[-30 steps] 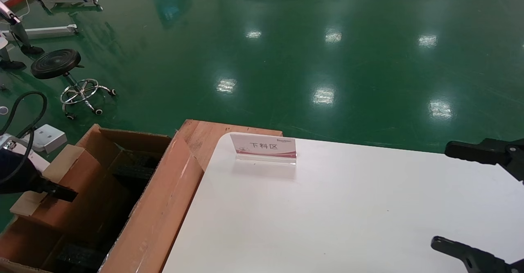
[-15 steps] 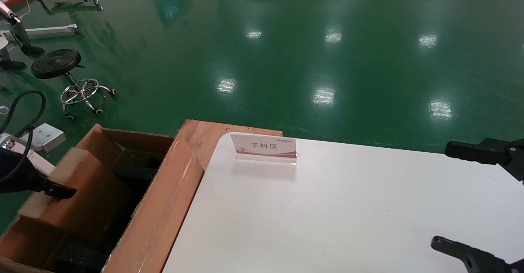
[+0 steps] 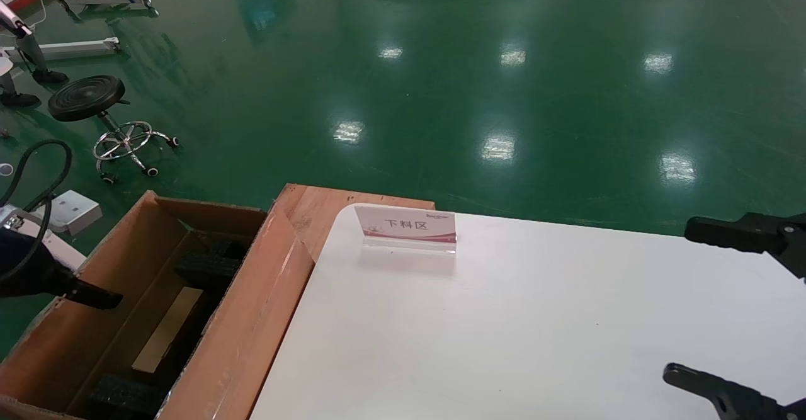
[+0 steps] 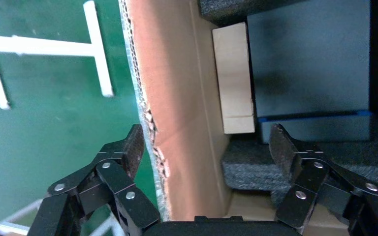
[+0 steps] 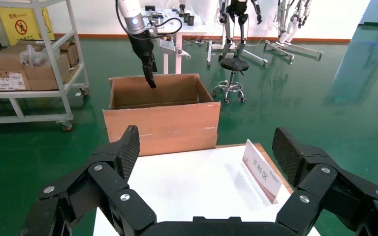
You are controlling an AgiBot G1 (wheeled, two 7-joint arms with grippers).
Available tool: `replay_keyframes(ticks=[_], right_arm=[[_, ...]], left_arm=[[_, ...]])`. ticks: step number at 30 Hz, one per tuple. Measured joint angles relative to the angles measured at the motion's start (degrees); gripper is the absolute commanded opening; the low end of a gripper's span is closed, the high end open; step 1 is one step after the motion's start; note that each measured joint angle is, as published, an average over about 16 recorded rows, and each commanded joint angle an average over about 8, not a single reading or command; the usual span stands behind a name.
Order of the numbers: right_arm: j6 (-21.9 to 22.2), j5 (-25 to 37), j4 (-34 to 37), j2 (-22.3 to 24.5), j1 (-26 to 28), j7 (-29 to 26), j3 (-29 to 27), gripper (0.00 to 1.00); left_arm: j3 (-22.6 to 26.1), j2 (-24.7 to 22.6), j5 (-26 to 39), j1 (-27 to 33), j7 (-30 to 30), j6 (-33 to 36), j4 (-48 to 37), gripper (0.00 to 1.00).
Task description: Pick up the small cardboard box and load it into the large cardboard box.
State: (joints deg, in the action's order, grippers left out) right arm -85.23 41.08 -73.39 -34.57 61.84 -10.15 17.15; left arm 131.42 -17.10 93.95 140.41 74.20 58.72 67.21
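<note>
Head view shows the left tool [image 3: 94,295], released, over the large cardboard box [image 3: 245,325] at its nine-o'clock wall. Small cardboard box [image 3: 167,330] lies inside. Right tool [image 5: 204,155] gapes above the desk [image 3: 535,325].

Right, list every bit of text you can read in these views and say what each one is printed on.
"下料区": on the acrylic sign stand at the far edge of the white table.
Small print in the sign's upper corner: too small to read.
Yellow warning poster on the wall, in the right wrist view: has a prohibition symbol; its characters are too blurred to read.
Labels on the shelved cartons: unreadable.
</note>
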Motion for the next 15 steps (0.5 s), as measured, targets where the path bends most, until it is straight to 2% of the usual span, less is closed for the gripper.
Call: replay_keyframes(ticks=[8, 15], right_arm=[[0.0, 0.0, 0.0, 0.0, 0.0, 0.0, 0.0, 1.00], [0.0, 0.0, 0.0, 0.0, 0.0, 0.0, 0.0, 1.00]], left_arm=[[-2.1, -3.0, -1.0, 1.1, -5.4, -3.3, 1.5, 1.00], [-5.0, -4.9, -3.5, 1.6, -12.5, -9.8, 3.3, 1.00]])
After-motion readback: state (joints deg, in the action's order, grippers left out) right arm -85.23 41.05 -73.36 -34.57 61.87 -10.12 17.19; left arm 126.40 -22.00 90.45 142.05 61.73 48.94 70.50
